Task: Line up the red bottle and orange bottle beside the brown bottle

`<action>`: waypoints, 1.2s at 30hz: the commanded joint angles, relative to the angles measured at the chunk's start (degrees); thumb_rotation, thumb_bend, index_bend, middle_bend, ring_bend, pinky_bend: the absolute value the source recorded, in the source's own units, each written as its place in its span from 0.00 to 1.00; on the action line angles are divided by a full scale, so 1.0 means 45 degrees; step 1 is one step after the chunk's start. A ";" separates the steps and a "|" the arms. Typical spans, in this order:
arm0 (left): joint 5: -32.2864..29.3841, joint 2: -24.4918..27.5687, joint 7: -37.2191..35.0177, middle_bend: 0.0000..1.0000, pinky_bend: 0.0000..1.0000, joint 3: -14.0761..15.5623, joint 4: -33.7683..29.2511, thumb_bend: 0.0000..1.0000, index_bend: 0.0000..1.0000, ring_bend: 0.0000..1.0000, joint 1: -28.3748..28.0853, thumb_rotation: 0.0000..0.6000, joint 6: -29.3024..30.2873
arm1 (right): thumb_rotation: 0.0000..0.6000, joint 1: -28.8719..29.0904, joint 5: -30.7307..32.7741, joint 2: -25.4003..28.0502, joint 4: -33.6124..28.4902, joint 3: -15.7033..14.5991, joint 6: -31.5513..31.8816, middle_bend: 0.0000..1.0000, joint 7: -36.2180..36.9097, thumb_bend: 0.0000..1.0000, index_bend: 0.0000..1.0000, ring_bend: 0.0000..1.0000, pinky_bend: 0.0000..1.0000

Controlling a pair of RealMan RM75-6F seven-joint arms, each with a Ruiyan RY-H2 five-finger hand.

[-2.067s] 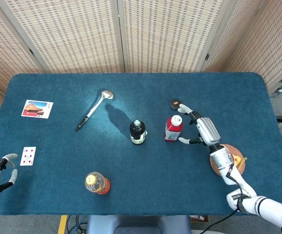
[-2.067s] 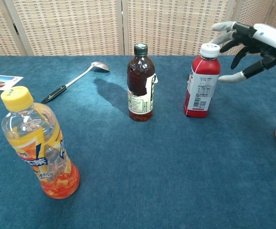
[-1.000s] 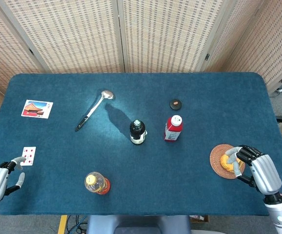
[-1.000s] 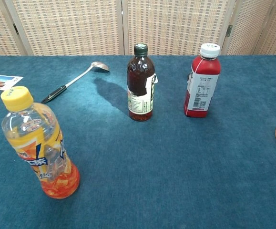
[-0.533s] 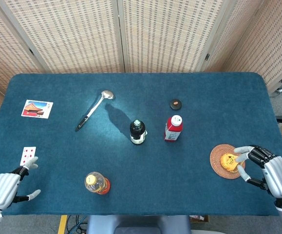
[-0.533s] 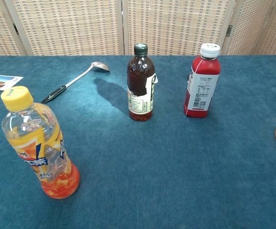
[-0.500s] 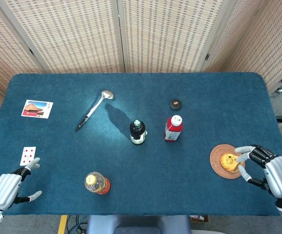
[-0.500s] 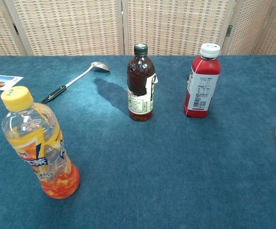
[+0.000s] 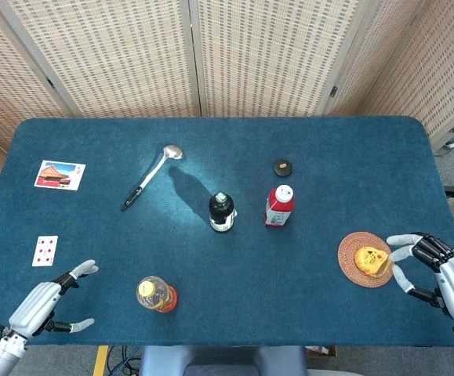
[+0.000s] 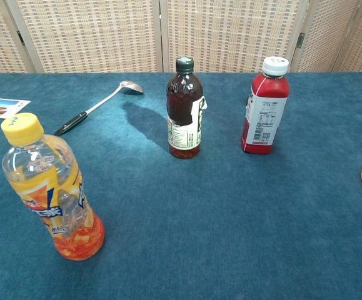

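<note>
Red-bodied plastic bottle with a white cap (image 9: 278, 206) stands upright just beside the dark brown glass bottle with a black cap (image 9: 221, 212), so that half looks done. Your remaining piece is the orange drink bottle with a yellow cap (image 9: 156, 294), upright but well apart, near the blue felt tabletop's (image 9: 234, 141) front edge. Your left hand (image 9: 45, 305) hovers beside it, fingers spread, holding nothing; your right hand (image 9: 440, 268) is spread and empty too. Next, close the left hand around the orange bottle's body.
</note>
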 commanded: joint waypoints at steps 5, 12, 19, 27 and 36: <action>-0.0378 -0.0719 -0.0779 0.16 0.29 -0.0210 0.0087 0.05 0.11 0.19 -0.0991 1.00 -0.1139 | 1.00 -0.0035 0.0060 -0.0039 0.0114 0.0114 -0.0035 0.37 0.0145 0.40 0.51 0.30 0.44; -0.0420 -0.1046 -0.0294 0.16 0.29 -0.0205 -0.0432 0.05 0.12 0.19 -0.1390 1.00 -0.1624 | 1.00 -0.0067 0.0041 -0.0060 0.0092 0.0176 -0.0083 0.37 0.0106 0.40 0.51 0.30 0.44; -0.0584 -0.1273 0.0210 0.16 0.29 -0.0230 -0.0930 0.05 0.13 0.19 -0.1711 1.00 -0.2007 | 1.00 -0.0095 0.0047 -0.0103 0.0070 0.0236 -0.0139 0.37 0.0025 0.40 0.51 0.30 0.44; -0.1101 -0.1758 0.0780 0.16 0.29 -0.0421 -0.1174 0.05 0.13 0.19 -0.1956 1.00 -0.2312 | 1.00 -0.0091 0.0003 -0.0093 0.0058 0.0260 -0.0239 0.37 0.0007 0.40 0.51 0.30 0.44; -0.1539 -0.2126 0.0905 0.16 0.29 -0.0634 -0.1351 0.05 0.14 0.19 -0.2362 1.00 -0.2775 | 1.00 -0.0086 -0.0027 -0.0097 0.0050 0.0288 -0.0314 0.37 0.0016 0.40 0.51 0.30 0.44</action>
